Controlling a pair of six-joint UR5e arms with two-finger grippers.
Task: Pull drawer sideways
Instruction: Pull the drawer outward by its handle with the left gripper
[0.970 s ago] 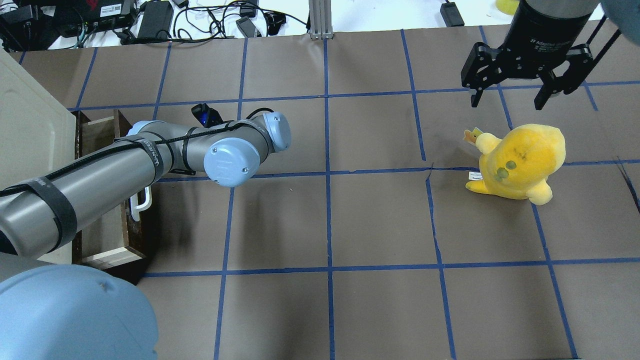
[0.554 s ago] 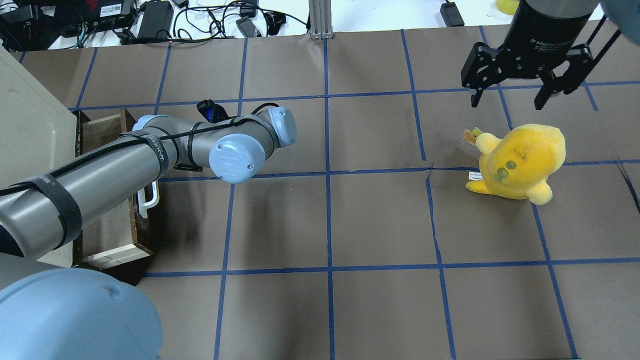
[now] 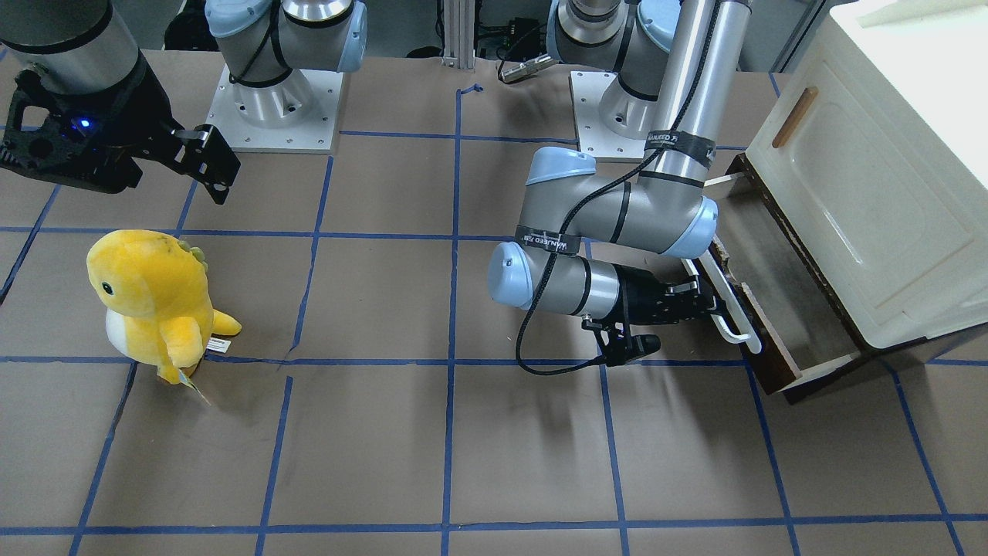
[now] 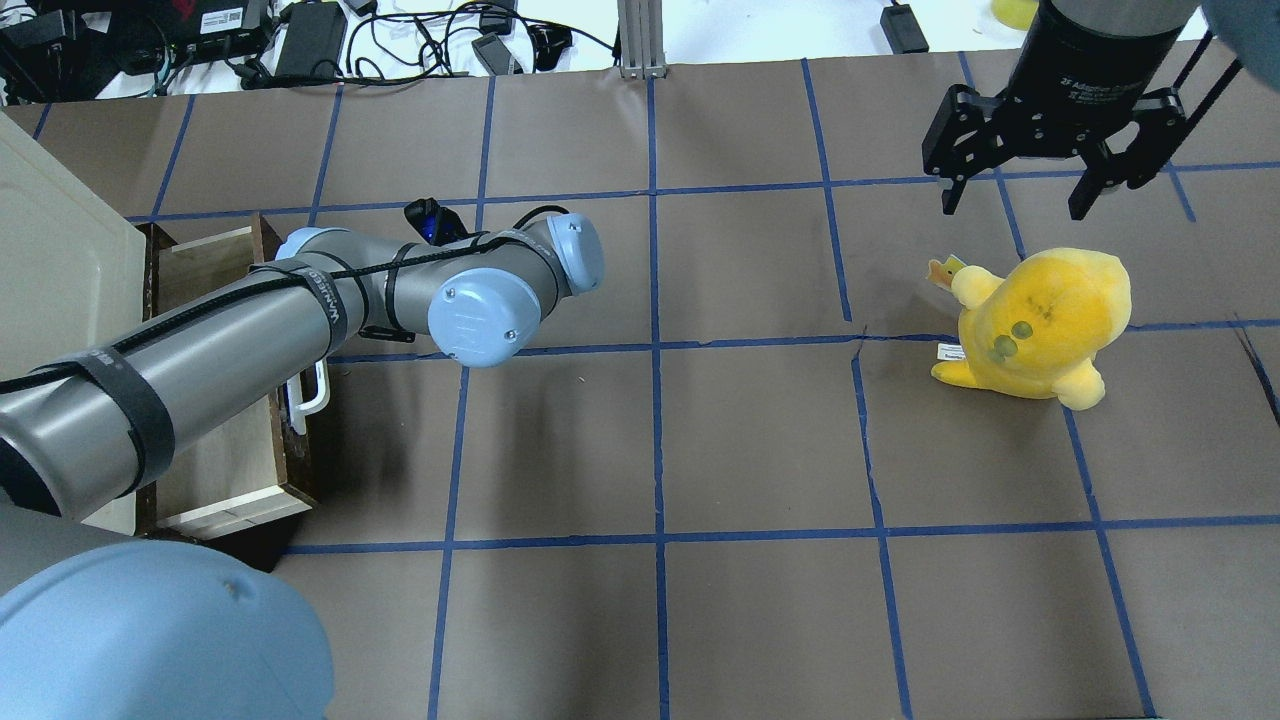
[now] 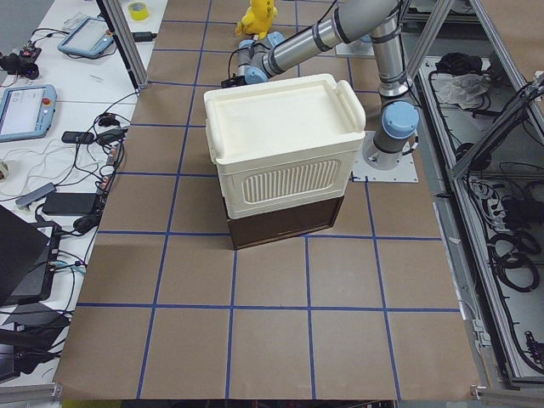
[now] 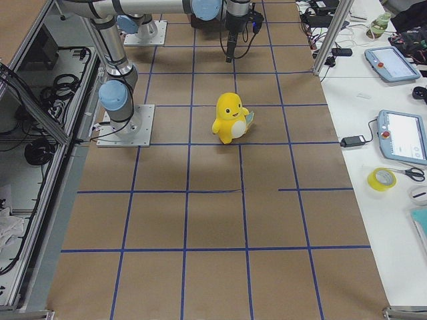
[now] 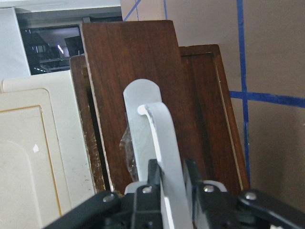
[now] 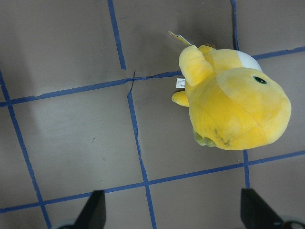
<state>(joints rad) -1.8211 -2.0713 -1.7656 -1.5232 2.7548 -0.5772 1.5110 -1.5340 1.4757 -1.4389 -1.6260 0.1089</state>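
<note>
drawer (image 3: 776,289) partly out beneath the cream cabinet (image 3: 864,201), left gripper (image 3: 714,306) jaws clamped on its white bar handle (image 3: 742,328), right gripper (image 4: 1015,205) jaws spread wide, near a yellow plush toy (image 4: 1040,320), well apart from the cabinet, on the bench (image 4: 760,440)

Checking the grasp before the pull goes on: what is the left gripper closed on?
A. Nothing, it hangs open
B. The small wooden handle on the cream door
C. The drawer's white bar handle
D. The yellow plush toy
C: in the left wrist view the left gripper has one finger on each side of the white bar handle on the dark front of the drawer.
</note>
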